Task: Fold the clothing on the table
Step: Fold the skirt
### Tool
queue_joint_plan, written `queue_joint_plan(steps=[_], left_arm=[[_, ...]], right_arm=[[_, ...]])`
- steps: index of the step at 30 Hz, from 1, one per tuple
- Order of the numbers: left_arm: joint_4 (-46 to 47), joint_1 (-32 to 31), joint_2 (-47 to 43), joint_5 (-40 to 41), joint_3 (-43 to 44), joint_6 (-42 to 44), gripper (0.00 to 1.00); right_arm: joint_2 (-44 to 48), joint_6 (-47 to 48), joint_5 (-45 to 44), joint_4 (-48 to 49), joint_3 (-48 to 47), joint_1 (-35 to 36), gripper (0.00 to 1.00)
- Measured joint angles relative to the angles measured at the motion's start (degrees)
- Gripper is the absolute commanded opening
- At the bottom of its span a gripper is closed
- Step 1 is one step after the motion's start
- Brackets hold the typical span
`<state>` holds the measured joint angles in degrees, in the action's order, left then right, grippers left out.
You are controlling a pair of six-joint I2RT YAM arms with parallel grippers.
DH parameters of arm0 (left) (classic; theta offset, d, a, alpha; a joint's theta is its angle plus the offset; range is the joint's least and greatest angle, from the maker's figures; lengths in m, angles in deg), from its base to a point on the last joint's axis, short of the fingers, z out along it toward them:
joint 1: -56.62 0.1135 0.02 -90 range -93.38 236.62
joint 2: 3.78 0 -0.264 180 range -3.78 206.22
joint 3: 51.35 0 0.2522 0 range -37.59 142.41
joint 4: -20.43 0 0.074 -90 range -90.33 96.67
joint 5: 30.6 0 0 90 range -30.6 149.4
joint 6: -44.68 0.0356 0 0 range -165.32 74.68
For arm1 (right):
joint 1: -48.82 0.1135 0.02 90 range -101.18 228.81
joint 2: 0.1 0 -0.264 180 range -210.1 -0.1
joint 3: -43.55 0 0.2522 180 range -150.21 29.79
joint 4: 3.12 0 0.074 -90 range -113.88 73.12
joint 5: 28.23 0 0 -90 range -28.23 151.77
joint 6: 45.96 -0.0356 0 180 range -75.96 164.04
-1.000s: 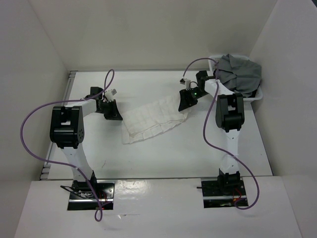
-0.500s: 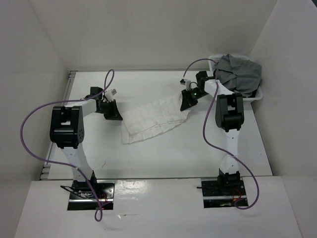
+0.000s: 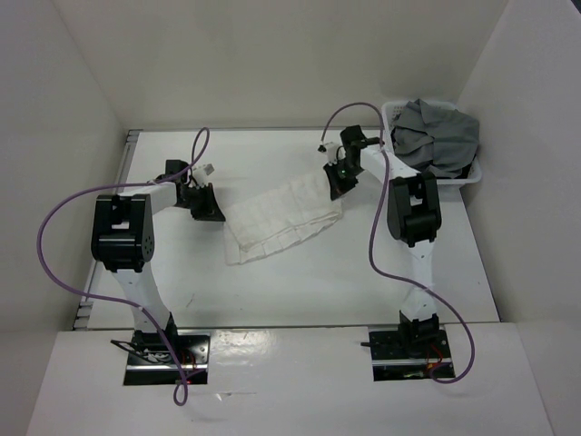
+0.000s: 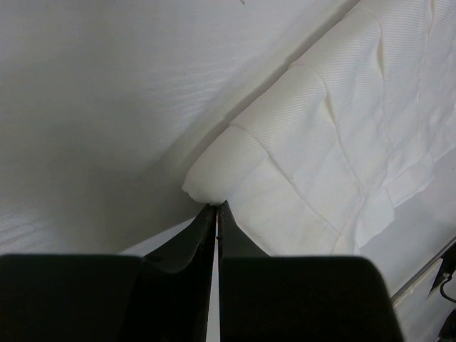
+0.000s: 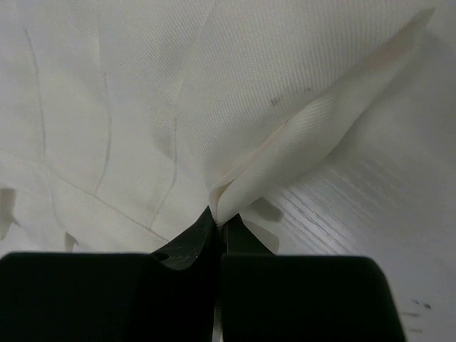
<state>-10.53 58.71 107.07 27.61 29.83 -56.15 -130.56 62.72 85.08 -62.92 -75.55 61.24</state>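
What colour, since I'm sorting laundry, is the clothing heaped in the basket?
The clothing is grey; top external view shows it best.

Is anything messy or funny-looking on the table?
The white cloth lies slanted and creased on the table, left tool and right tool pinching its ends. Grey clothes bulge over the basket rim, far right.

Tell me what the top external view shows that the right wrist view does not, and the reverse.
Only the top view: the whole white garment, the left gripper at its left corner, and the basket of grey clothes at the far right of the table. Only the right wrist view: the right gripper pinching a raised fold of the garment's edge, jaws shut. Both: the garment, the right gripper and the table.
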Motion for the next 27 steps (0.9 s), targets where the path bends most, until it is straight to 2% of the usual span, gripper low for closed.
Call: queue_joint_plan(steps=[7,12,21,27], left_arm=[[-0.35,0.00,0.07,-0.55,0.00,-0.09,0.06],[-0.39,0.00,0.07,-0.66,-0.02,-0.09,0.06],[-0.46,0.00,0.07,-0.72,-0.02,-0.09,0.06],[-0.46,0.00,0.07,-0.96,-0.02,-0.09,0.06]], right_arm=[[4.46,-0.85,-17.51,0.37,-1.68,6.95,0.00],[8.39,-0.87,-24.68,-0.76,-4.50,14.01,0.00],[8.72,-2.23,-25.53,-7.08,-14.86,26.53,0.00],[6.71,-3.58,-22.84,-9.75,-18.05,29.73,0.00]])
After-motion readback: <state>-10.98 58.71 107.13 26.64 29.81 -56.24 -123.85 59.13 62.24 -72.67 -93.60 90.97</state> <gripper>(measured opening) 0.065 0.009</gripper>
